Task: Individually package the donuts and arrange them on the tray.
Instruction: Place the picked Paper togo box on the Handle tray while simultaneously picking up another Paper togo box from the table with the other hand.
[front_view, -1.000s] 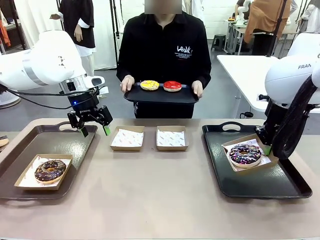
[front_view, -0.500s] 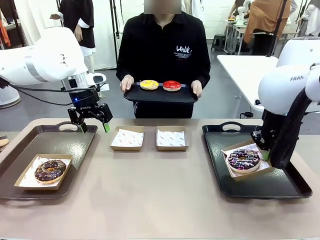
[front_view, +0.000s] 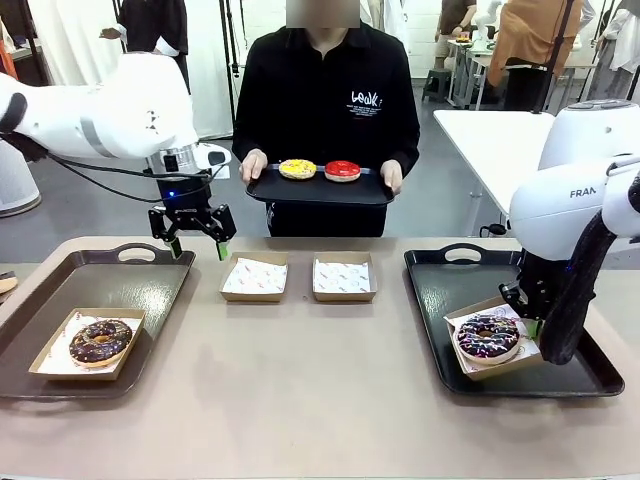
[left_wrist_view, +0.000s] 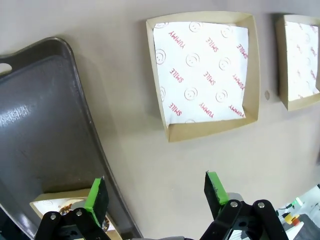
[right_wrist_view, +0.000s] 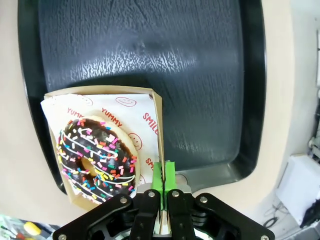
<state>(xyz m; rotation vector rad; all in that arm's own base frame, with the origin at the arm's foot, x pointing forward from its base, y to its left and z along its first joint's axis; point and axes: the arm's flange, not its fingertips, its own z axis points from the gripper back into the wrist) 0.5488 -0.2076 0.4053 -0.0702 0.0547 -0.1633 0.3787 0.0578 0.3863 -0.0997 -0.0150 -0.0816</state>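
The chocolate-glazed donut (front_view: 100, 341) sits boxed on the left tray (front_view: 150, 285). The left gripper (front_view: 199, 249) hangs open above the tabletop (front_view: 300, 390). A person's tray (front_view: 320, 190) carries the yellow-iced donut (front_view: 298, 169) and red-iced donut (front_view: 342, 171). On the right tray (right_wrist_view: 200, 75), the right gripper (right_wrist_view: 163, 175) pinches the wall of the cardboard box (right_wrist_view: 157, 125) that holds the sprinkled donut (right_wrist_view: 97, 155).

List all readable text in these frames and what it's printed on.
"YUMMY" and "SMILE", red, repeated on the empty box's paper liner.
"YUMMY" and "SMIL", cut off, on the liner under the sprinkled donut.
"FRAN", cut off, on the right arm.
Shirt print: too stylised to read surely.
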